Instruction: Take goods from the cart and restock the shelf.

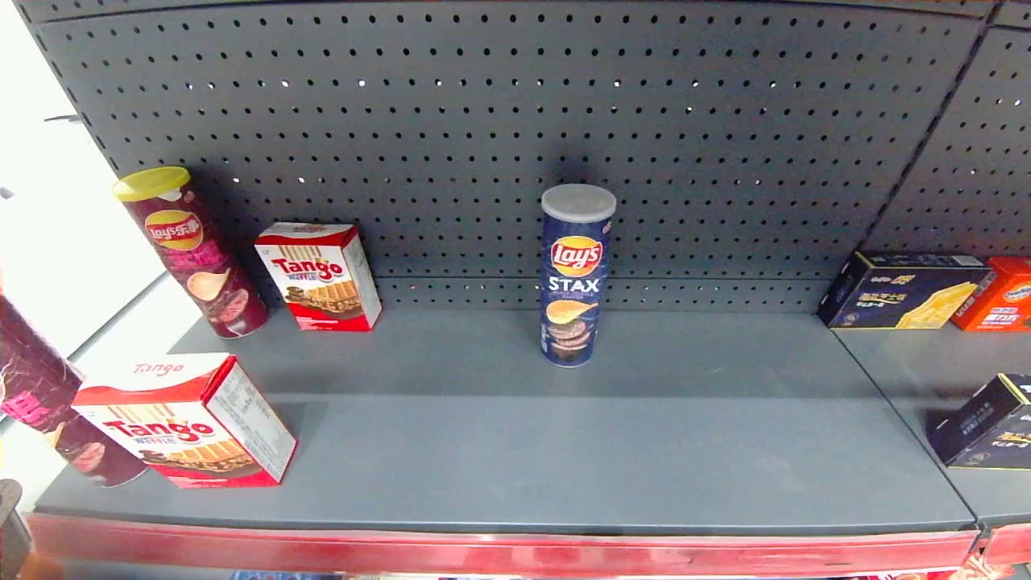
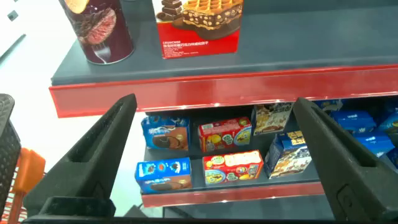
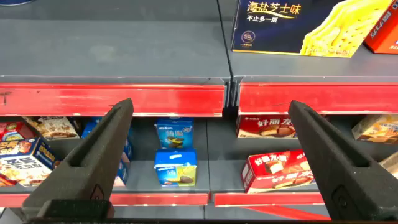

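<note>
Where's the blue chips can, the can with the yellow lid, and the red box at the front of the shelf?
blue chips can (image 1: 573, 282): head view, middle of its label.
can with the yellow lid (image 1: 197, 258): head view, middle of its dark red side.
front red box (image 1: 181, 435): head view, its front face.

Shelf (image 1: 515, 451) showing dk grey w/ red front strip (image 1: 499, 552); back panel (image 1: 483, 97) showing grey w/ dotted hole pattern; centre chip can (image 1: 573, 278) showing navy, pale grey lid; left chip can (image 1: 193, 258) showing maroon, yellow lid; wafer boxes (image 1: 320, 276) showing red & white; rt-side box (image 1: 902, 290) showing navy & yellow, neighbour box (image 1: 999, 294) orange; left gripper (image 2: 214, 101) & right gripper (image 3: 210, 104) showing black.
</note>
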### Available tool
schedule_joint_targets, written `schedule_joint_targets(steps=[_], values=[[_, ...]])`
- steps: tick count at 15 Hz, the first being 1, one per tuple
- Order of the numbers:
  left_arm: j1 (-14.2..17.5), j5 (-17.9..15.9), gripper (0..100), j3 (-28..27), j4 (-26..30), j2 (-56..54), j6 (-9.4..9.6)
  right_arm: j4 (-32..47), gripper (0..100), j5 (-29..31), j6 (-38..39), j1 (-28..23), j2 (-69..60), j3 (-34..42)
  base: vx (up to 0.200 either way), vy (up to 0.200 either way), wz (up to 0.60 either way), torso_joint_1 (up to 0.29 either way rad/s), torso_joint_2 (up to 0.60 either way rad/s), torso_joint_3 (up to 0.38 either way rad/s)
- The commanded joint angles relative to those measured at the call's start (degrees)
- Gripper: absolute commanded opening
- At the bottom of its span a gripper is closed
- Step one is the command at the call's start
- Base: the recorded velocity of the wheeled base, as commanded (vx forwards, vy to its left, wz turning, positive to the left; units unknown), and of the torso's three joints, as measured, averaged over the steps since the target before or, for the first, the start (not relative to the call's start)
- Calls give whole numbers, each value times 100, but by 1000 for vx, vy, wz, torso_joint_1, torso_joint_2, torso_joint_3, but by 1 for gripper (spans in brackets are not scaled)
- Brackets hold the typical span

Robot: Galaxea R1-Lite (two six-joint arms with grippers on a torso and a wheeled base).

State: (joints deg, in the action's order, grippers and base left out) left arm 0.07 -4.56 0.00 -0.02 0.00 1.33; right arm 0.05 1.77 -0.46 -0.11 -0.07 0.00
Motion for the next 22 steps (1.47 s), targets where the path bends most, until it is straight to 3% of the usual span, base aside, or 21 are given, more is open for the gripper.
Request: schedule_joint_targets(steps=[1, 15, 22], values=[[1, -1, 100, 0, 2, 0, -1, 4, 100, -1, 2, -7, 7, 0, 0, 0, 600, 2, 2, 2], [1, -1, 100, 0, -6, 0, -1, -5, 100, 8, 20, 2, 7, 0, 0, 0, 600, 4, 2, 3], [1, -19, 100, 0, 2, 0, 8, -5, 100, 8, 20, -7, 7, 0, 0, 0, 0, 0, 0, 0]])
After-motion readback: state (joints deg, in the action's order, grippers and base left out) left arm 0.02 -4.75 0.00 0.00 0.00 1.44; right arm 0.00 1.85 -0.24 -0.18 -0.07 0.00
